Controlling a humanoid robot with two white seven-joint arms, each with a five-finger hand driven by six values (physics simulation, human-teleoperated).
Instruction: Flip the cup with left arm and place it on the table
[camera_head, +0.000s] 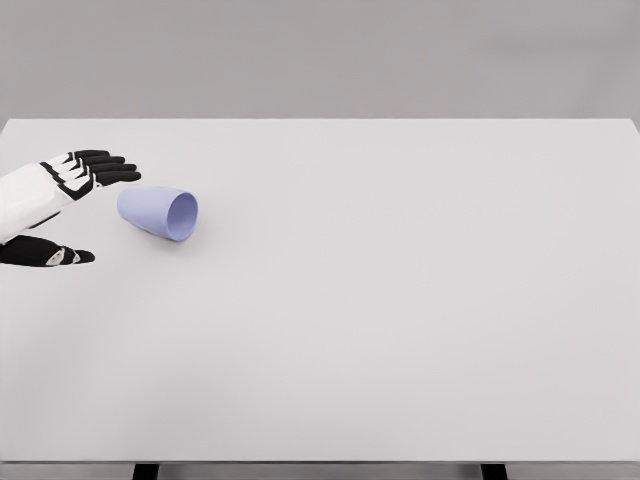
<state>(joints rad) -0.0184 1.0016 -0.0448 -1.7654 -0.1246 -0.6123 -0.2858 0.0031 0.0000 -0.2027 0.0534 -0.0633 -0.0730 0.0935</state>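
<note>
Lilac cup (158, 213): on its side on worktop (400, 300), mouth toward 4 o'clock; likely light, rigid, prone to roll. Grasp mid-wall. Left robot hand (70, 205) at its 9 o'clock, released, empty.

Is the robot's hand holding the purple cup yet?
No. The left hand is open beside the cup, not touching it. The cup lies on its side on the table.

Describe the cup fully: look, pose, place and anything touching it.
The cup is pale lavender-blue, smooth and matte, plastic-looking, with no handle showing. It lies on its side on the white table near the left edge, its open mouth facing right and toward the camera, its narrower base toward the left hand. The hand's fingers are spread beside the base, not visibly touching it.
</note>
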